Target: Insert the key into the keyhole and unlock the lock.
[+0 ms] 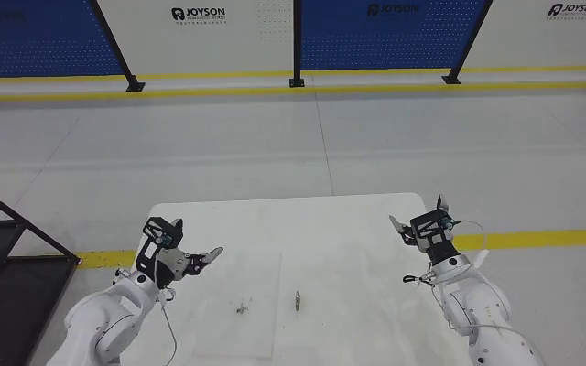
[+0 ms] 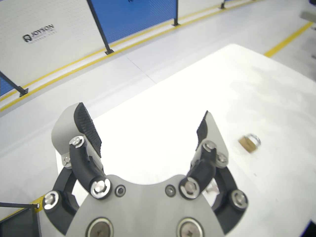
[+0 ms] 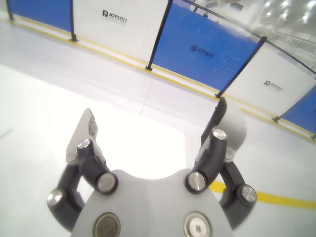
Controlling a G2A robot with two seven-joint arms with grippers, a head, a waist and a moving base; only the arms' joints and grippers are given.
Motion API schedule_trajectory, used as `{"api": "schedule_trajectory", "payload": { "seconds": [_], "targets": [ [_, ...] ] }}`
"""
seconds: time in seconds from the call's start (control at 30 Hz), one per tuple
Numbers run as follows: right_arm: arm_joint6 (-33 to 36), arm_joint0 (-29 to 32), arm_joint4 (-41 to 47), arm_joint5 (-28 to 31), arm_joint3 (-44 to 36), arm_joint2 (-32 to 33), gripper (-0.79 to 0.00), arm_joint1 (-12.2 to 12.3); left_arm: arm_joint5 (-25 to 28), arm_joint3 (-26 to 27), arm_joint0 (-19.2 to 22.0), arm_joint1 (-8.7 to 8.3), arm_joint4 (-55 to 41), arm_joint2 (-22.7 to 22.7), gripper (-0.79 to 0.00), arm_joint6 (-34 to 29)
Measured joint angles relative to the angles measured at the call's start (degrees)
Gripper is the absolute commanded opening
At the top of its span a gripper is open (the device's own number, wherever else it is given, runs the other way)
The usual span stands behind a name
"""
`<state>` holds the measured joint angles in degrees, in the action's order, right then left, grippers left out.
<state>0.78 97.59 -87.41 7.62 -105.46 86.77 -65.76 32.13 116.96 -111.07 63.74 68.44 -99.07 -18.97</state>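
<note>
A small brass padlock [image 1: 297, 300] with a silver shackle lies on the white table [image 1: 366, 229] near the middle front; it also shows in the left wrist view [image 2: 249, 143]. A small silvery key [image 1: 241, 308] lies to its left. My left gripper [image 1: 206, 259] hovers over the table's left part, back and left of the key, open and empty [image 2: 144, 114]. My right gripper [image 1: 418, 214] is at the table's far right corner, well away from both, also open and empty [image 3: 154, 107].
A faint rectangular mat [image 1: 233, 329] lies under the key. A black frame [image 1: 27, 240] stands off the table's left side. Blue and white fence panels [image 1: 385, 32] stand across the floor behind.
</note>
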Motion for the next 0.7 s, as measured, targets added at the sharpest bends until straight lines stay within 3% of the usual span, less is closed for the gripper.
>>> {"api": "schedule_trajectory", "payload": {
  "seconds": [0.1, 0.27, 0.43, 0.6, 0.7],
  "targets": [
    [1.8, -1.3, -1.8, 0.4, -1.0, -1.2, 0.0, -0.1, 5.0, 2.8, -4.0, -0.29, -0.2, 0.4, 0.0, -5.6],
    [2.7, -1.9, -2.4, 0.9, -1.6, -1.7, 0.0, -0.1, 0.7, 5.5, -7.7, -0.24, -3.0, 4.2, 0.0, -15.9],
    [2.6, -1.9, -2.4, 0.9, -1.5, -1.7, 0.0, -0.1, -7.4, 5.3, -7.3, 0.06, 0.4, 9.7, 0.0, -23.1],
    [2.6, -1.9, -2.4, 0.9, -1.5, -1.7, 0.0, -0.1, -17.6, 2.0, -5.7, 0.74, 9.6, 17.0, 0.0, -22.1],
    [2.6, -1.9, -2.4, 0.9, -1.5, -1.7, 0.0, -0.1, -21.9, -0.7, -4.2, 1.16, 11.1, 20.0, -0.126, -21.1]
  ]
}}
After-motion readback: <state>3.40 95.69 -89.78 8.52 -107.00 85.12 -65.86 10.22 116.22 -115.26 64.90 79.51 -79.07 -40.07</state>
